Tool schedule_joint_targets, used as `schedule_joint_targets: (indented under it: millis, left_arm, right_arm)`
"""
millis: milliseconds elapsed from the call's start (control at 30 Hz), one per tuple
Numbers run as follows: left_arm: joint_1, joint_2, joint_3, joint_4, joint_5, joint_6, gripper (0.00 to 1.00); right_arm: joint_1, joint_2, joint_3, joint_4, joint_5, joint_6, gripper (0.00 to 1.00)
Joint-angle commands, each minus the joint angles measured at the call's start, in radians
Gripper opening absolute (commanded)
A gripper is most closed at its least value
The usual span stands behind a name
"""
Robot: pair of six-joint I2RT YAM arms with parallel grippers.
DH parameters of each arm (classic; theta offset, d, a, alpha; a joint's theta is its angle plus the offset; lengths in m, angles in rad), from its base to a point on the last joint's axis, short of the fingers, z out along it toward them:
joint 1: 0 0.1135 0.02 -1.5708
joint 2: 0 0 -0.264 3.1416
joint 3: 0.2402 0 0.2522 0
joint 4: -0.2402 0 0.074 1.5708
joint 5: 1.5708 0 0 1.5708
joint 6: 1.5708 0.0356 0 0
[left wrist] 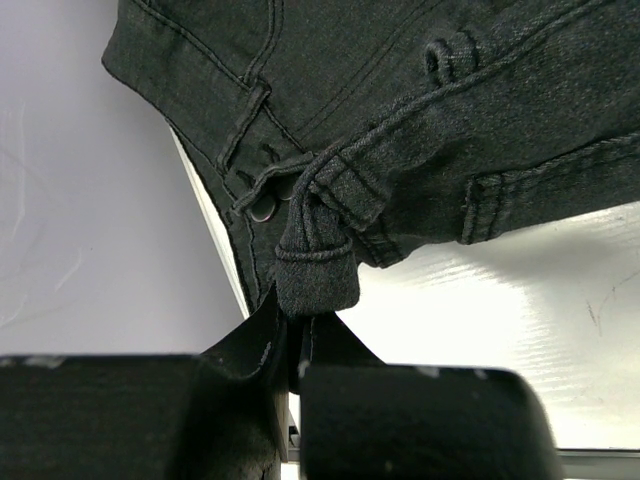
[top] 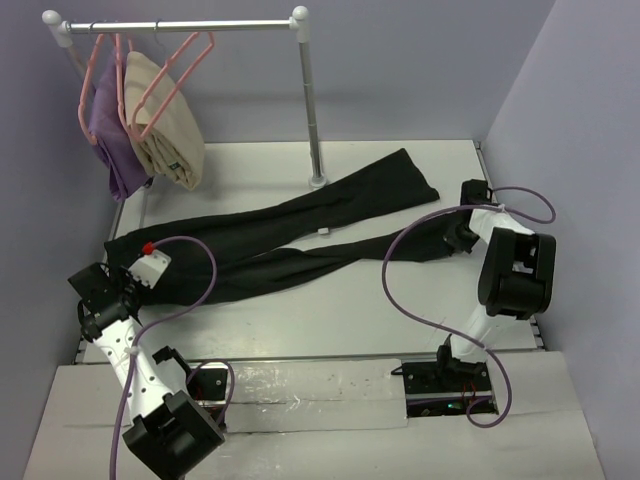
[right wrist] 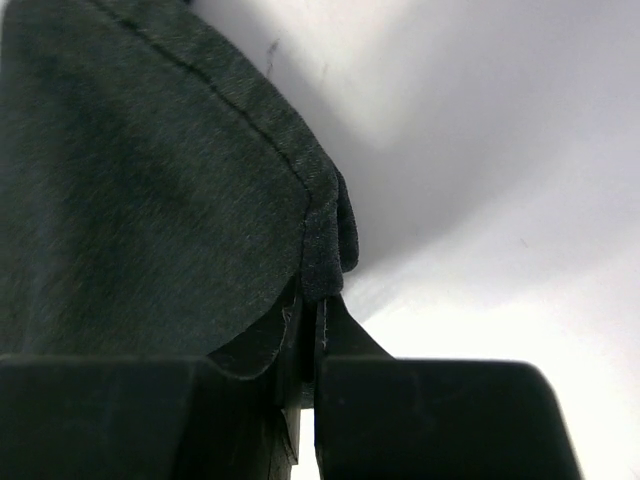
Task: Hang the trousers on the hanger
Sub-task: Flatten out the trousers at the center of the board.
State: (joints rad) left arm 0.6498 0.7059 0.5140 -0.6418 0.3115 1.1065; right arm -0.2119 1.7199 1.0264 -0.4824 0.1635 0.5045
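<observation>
The black denim trousers (top: 300, 235) sprawl across the bench (top: 330, 320), the left fingers (left wrist: 250, 345) clenched on the waistband at left and the right fingers (right wrist: 345, 340) on a leg hem at right: soft, floppy cloth, probably best gripped by these thick seamed edges.

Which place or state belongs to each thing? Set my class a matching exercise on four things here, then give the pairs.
1. long black fabric trousers
2. beige folded garment
3. purple garment
4. left gripper

A. shut on the waistband
B. lying across the white table
C. hanging leftmost on the metal rail
D. hanging just right of the purple one

Pairs: 1-B, 2-D, 3-C, 4-A.
</observation>
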Motion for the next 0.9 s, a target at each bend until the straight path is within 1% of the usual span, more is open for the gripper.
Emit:
schedule_joint_targets:
  millis: [0, 67, 100, 167, 200, 400, 500, 567, 667, 700, 767, 800, 867]
  left_arm:
    - [0.007, 0.009, 0.026, 0.066, 0.014, -0.007, 0.00]
    - [0.007, 0.014, 0.027, 0.074, 0.011, -0.004, 0.00]
    - [0.007, 0.017, 0.027, 0.074, 0.011, -0.002, 0.00]
    - [0.007, 0.010, 0.024, 0.079, 0.008, 0.009, 0.00]
    - [0.008, 0.006, 0.021, 0.080, 0.002, 0.013, 0.00]
    - [0.008, -0.036, -0.008, 0.079, 0.006, 0.052, 0.00]
    - [0.008, -0.043, -0.028, 0.094, -0.011, 0.069, 0.00]
    - [0.008, -0.046, -0.037, 0.100, -0.018, 0.084, 0.00]
    - [0.008, -0.057, -0.048, 0.080, -0.014, 0.119, 0.00]
    - [0.007, -0.060, -0.051, 0.067, -0.008, 0.131, 0.00]
    - [0.007, -0.059, -0.049, 0.051, 0.014, 0.154, 0.00]
    - [0.007, -0.059, -0.046, 0.036, 0.020, 0.159, 0.00]
    - [0.008, -0.059, -0.040, 0.019, 0.029, 0.171, 0.00]
  right_arm:
    - [-0.004, -0.179, 0.027, -0.042, 0.004, -0.014, 0.00]
    - [-0.004, -0.268, 0.044, -0.073, -0.025, -0.008, 0.00]
    - [-0.004, -0.355, 0.055, -0.084, -0.038, -0.001, 0.00]
    - [-0.004, -0.434, 0.093, -0.117, -0.065, 0.011, 0.00]
    - [-0.007, -0.500, 0.104, -0.128, -0.076, 0.015, 0.00]
    - [-0.011, -0.617, 0.170, -0.234, -0.127, 0.031, 0.00]
    - [-0.017, -0.641, 0.181, -0.263, -0.108, 0.016, 0.00]
    - [-0.033, -0.625, 0.204, -0.275, -0.082, -0.007, 0.00]
    - [-0.058, -0.527, 0.242, -0.278, -0.044, -0.030, 0.00]
    - [-0.061, -0.444, 0.259, -0.282, -0.032, -0.037, 0.00]
    - [-0.061, -0.347, 0.313, -0.292, 0.020, -0.037, 0.00]
    - [-0.061, -0.245, 0.334, -0.294, 0.027, -0.035, 0.00]
    - [-0.058, -0.143, 0.391, -0.298, 0.025, -0.017, 0.00]
